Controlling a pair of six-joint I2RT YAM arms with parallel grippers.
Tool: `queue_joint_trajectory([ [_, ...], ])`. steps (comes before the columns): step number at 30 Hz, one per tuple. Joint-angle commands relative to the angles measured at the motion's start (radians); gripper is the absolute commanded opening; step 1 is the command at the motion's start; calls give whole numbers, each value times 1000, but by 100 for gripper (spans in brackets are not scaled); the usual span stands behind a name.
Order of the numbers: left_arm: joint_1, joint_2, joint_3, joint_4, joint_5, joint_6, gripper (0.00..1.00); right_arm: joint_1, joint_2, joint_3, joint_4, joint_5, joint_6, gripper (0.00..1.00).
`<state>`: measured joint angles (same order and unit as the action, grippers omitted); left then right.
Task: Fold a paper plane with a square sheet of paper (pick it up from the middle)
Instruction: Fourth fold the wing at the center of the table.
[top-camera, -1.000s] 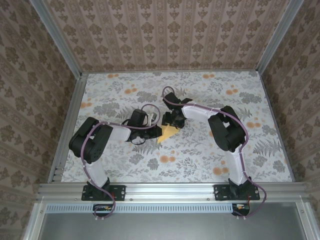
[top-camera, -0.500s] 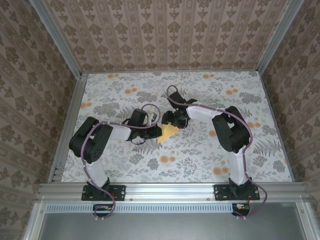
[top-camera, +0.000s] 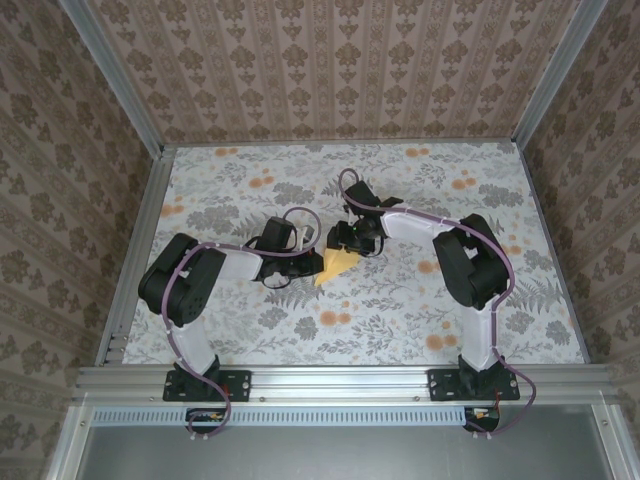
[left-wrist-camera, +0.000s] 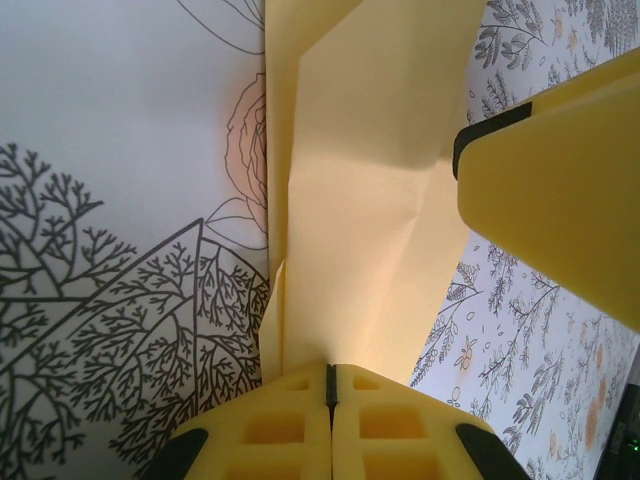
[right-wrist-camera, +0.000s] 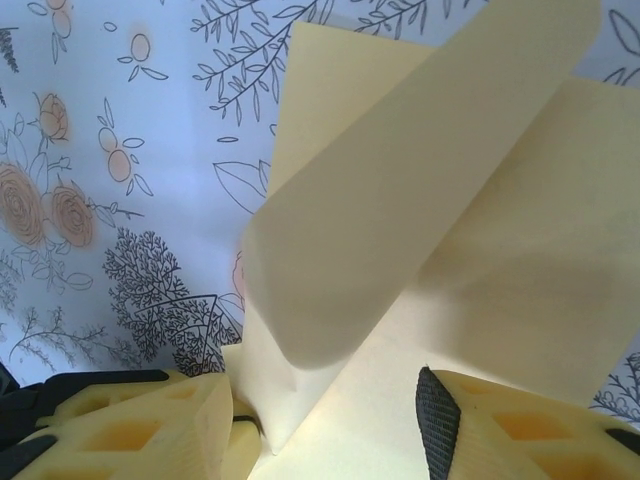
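The yellow sheet of paper (top-camera: 335, 266) lies on the table (top-camera: 420, 300) w/ the flower cloth, in the middle, between the two arms. It is folded into a thin pointy shape, so I think the plane is partly made, not done. From the top cam its long side runs slanted: the point aims at the arm bases & a bit left, the wide end goes away & right. The left claw (top-camera: 305, 262) is at the paper's left side & the right claw (top-camera: 347, 247) is at the paper's far end. Both touch it, so no arm is nearer. In the left wrist cam the left claw (left-wrist-camera: 330, 375) is clenched, pads flat together, w/ the paper (left-wrist-camera: 360, 230) coming out from between them, so it pinches the paper. That cam also shows a long crease & one finger (left-wrist-camera: 560, 210) of the other claw by the paper's right edge. In the right wrist cam the right claw (right-wrist-camera: 330, 400) has its pads apart, not pinching, w/ a loose flap (right-wrist-camera: 400, 200) standing up & curling. The top cam is too small to show that flap. Next, I guess, the flap must be laid flat along the long crease.
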<state>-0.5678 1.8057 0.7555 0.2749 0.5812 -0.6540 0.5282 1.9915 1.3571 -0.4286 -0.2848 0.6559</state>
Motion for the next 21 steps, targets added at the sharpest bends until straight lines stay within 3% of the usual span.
queue_joint_trajectory([
  [1,4,34,-9,-90,-14,22,6,6,35,5,-24,-30,-24,52],
  [5,5,33,-7,-89,-12,21,6,6,62,15,-46,-4,-28,45],
  [15,6,-8,-2,-89,0,12,7,9,130,36,-137,87,-38,43],
  [21,18,-83,10,-77,8,-32,18,19,171,53,-206,168,-49,41],
])
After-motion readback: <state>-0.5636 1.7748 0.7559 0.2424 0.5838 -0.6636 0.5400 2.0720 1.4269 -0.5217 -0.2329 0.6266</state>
